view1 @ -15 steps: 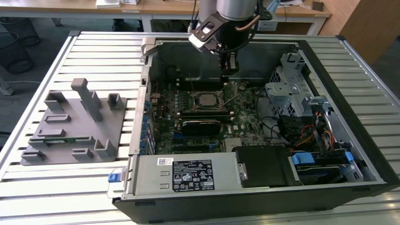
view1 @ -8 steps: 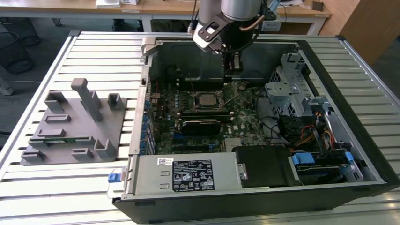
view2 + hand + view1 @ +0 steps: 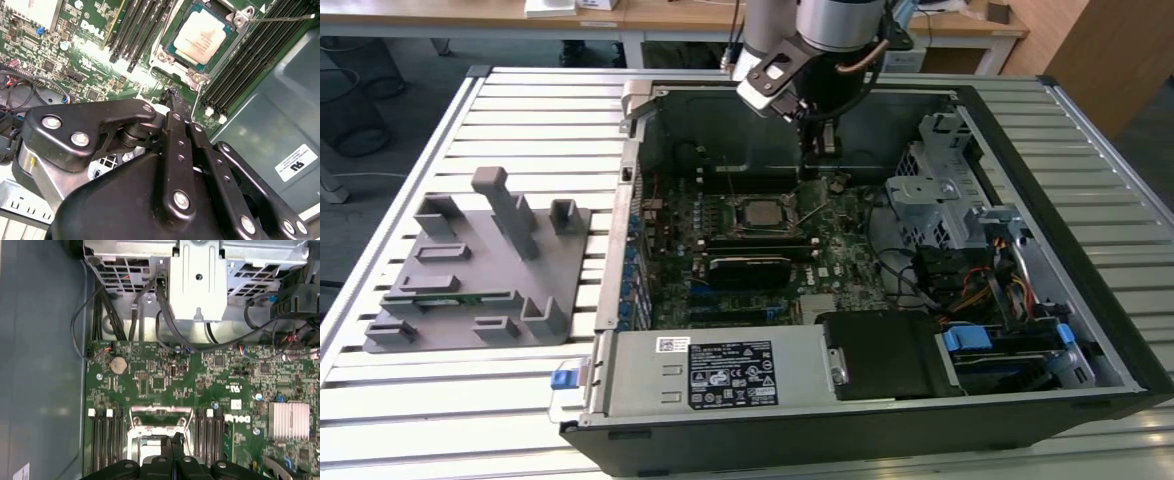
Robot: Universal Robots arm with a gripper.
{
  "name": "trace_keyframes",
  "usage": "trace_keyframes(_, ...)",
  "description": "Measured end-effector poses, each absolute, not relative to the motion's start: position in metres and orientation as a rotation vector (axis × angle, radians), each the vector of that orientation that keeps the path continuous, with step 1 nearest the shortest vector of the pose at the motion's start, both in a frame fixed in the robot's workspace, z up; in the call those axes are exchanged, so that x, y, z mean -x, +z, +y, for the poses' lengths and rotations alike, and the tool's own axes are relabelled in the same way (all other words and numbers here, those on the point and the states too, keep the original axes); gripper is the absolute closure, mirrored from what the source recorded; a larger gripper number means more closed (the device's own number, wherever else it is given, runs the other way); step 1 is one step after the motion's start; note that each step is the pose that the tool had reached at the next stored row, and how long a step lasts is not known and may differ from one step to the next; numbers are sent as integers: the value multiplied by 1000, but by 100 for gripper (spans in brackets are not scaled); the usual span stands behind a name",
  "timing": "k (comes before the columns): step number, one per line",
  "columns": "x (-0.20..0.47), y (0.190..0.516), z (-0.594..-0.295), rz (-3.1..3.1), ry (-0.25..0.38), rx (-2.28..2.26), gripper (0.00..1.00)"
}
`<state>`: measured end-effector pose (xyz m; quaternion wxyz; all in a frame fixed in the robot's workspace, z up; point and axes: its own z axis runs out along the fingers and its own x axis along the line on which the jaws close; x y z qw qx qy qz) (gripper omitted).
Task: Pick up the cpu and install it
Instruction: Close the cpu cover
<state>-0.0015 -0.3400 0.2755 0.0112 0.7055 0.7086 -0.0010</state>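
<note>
The cpu [image 3: 202, 36], light, stiff and fragile, best gripped by its edges, sits in the socket [image 3: 167, 56]; the end effector [image 3: 172, 97] is closed on nothing

Pale silvery cpu [image 3: 204, 36], green motherboard [image 3: 150, 371], black gripper [image 3: 172, 440], grey tray [image 3: 470, 268], pale slatted table [image 3: 520, 112].

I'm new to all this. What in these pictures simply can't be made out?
1. Second wrist view: the tool and its black links hide much of the motherboard; the socket around the cpu is cut off by the picture's edge.
2. First wrist view: the tool covers part of the socket.
3. Exterior view: whether the tool touches the motherboard; it is dark against the dark case and too small to tell.
</note>
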Motion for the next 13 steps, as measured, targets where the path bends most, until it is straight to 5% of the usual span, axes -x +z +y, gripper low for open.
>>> trace_keyframes(13, -9, 272, -340, 2212, -1, -2202, 89)
